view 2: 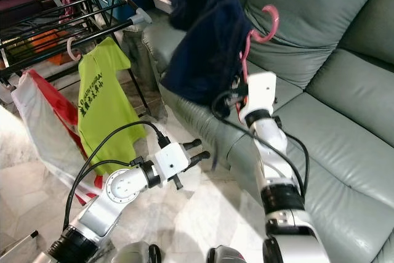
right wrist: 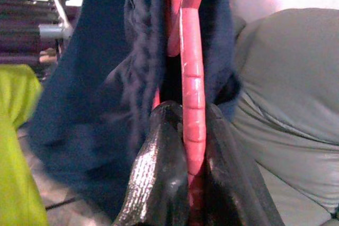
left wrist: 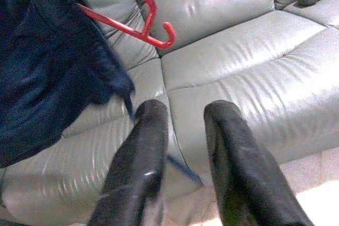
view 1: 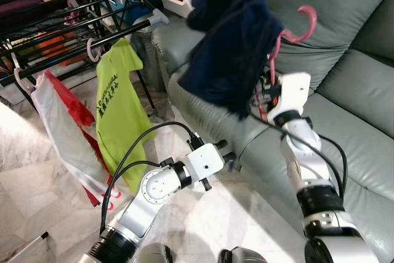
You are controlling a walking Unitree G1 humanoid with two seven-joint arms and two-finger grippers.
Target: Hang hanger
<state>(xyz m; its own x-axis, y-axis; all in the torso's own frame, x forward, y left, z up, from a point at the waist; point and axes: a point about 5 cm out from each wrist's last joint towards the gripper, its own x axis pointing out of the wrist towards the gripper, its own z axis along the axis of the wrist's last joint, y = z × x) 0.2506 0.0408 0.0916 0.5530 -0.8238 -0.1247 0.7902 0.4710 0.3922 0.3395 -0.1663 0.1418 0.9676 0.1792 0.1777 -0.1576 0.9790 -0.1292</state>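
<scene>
Right gripper: our right gripper (right wrist: 185, 146) is clamped on the pink plastic hanger (right wrist: 192, 93), the two black fingers pressed to either side of its shaft, raised above the sofa seat.

Hanger: the hanger carries a dark navy garment (view 1: 231, 41) that droops to the robot's left of the gripper; its pink hook (view 1: 306, 20) points up and away toward the sofa back, not toward the rack.

Left gripper: our left gripper (left wrist: 185, 157) is held low in front of the sofa's edge with its fingers apart and nothing between them.

Sofa: the grey-green leather sofa (view 1: 351, 97) lies under and behind the raised arm.

Rack: the black metal drying rack (view 1: 74, 23) stands well apart on the robot's left, already bearing a lime-green printed T-shirt (view 1: 120, 109) on a pale hanger and a red-and-white garment (view 1: 61, 127) beside it.

Step in hand: we judge this the carry stage, hanger lifted and held but not yet brought to a bar.

Next move: it calls, we think, for swinging the arm or turning the body left toward the rack, rotating the hook to face a free bar, then lowering it over the bar before letting go.

Risk: the loose garment may slide off or snag on the rack's bars.
</scene>
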